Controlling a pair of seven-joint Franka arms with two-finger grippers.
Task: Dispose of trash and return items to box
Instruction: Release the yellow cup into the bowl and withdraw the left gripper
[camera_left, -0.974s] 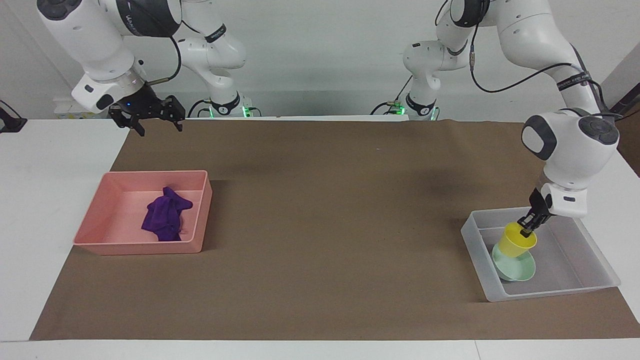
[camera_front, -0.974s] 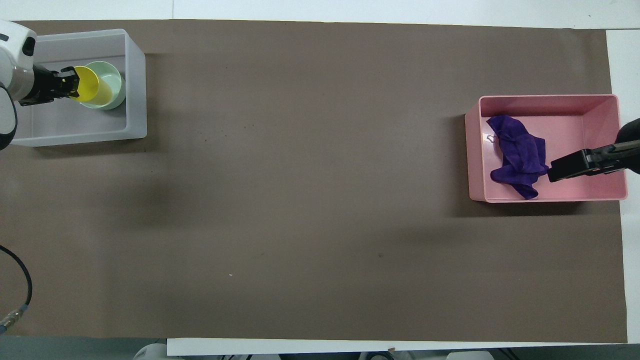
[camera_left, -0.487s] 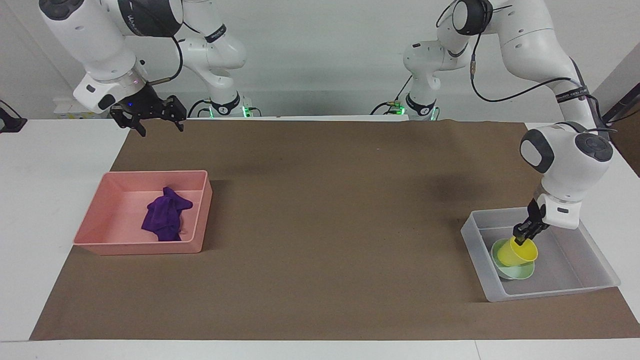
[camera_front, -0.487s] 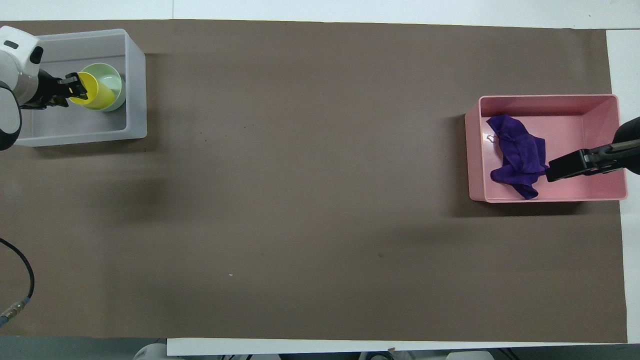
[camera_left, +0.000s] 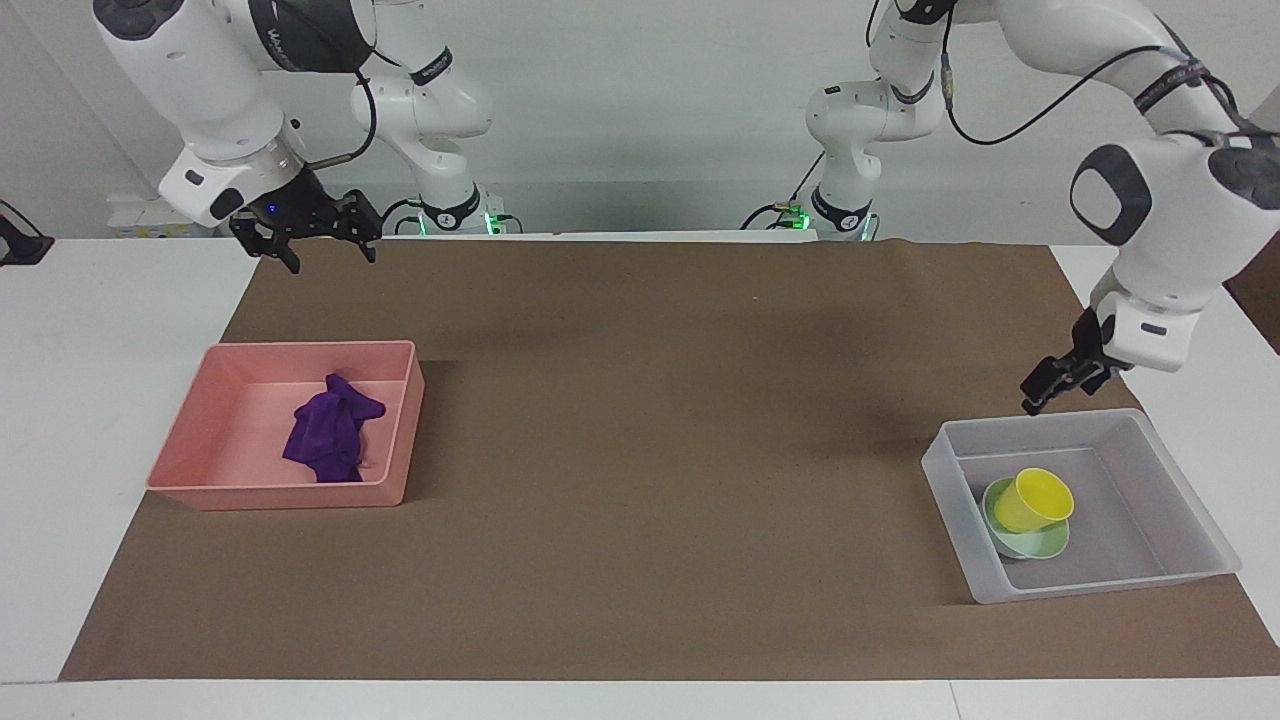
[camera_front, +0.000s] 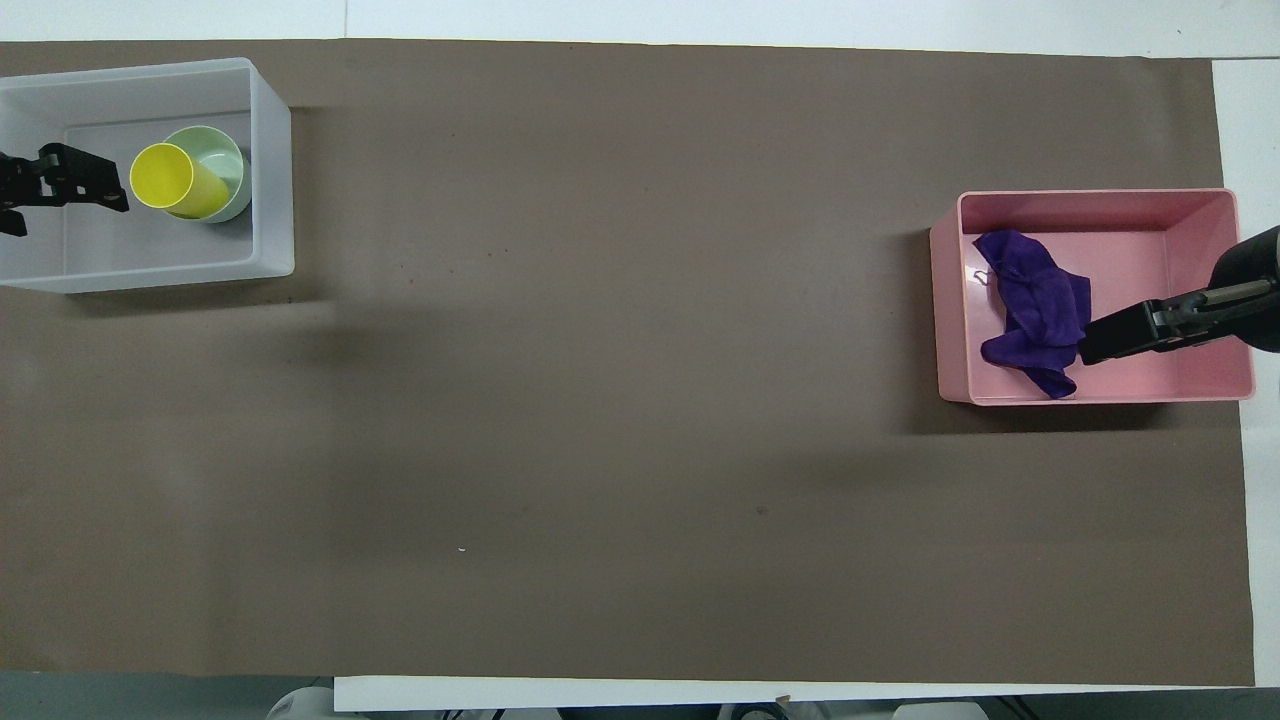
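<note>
The yellow cup (camera_left: 1038, 498) (camera_front: 165, 178) lies tilted in the mint-green bowl (camera_left: 1045, 545) (camera_front: 226, 160) inside the clear-grey box (camera_left: 945, 470) (camera_front: 272, 150) at the left arm's end of the table. My left gripper (camera_left: 1045, 388) (camera_front: 90, 180) is open and empty, raised above the box's edge nearer the robots, clear of the cup. The purple rag (camera_left: 328, 438) (camera_front: 1040, 310) lies crumpled in the pink tray (camera_left: 392, 480) (camera_front: 950, 300). My right gripper (camera_left: 325, 255) (camera_front: 1092, 348) is open and empty, held high over the pink tray at the right arm's end.
A brown mat (camera_left: 640, 450) covers most of the white table (camera_left: 90, 400). The pink tray stands at the right arm's end and the clear box at the left arm's end, with bare mat between them.
My left gripper has let go of the yellow cup and risen up and back out of the box. The cup now rests in the bowl. The right gripper has drifted slightly.
</note>
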